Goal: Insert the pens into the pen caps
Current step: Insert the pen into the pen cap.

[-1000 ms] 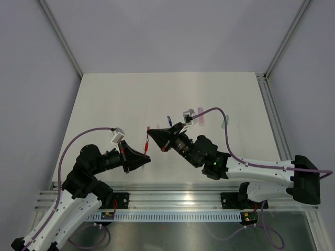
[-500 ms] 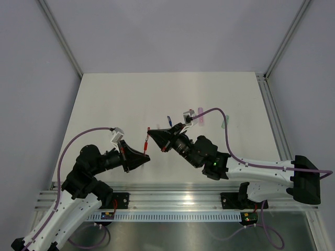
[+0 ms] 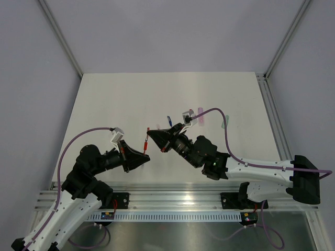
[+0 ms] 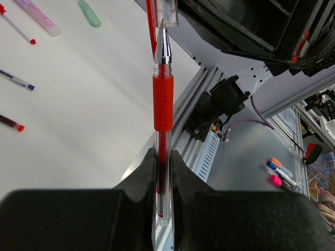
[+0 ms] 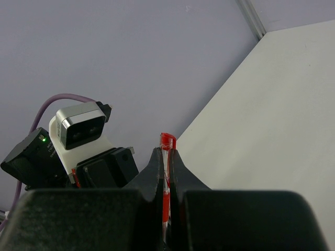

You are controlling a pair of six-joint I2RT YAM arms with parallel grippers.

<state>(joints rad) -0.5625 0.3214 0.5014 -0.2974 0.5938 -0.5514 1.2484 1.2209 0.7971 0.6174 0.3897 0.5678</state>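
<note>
The left gripper [image 4: 163, 155] clamps a red pen [image 4: 163, 102] at the right gripper [image 5: 165, 157]'s pinched cap [image 5: 167, 139], unseated; other pens [image 4: 15, 79] wait.

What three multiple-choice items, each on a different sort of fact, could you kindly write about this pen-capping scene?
1. Where is the tip of the pen that the left gripper holds?
A. just at the mouth of the cap in the right gripper
B. far below that cap
C. pushed right through that cap

2. What colour is that pen's grip sleeve?
A. blue
B. green
C. red

3. What is the state of the left gripper?
A. wide open
B. shut on the pen
C. out of view

Answers:
1 A: the left wrist view shows the metal tip meeting the clear cap's opening.
2 C: the sleeve around the barrel is plainly red.
3 B: the gripper presses the clear barrel from both sides.
</note>
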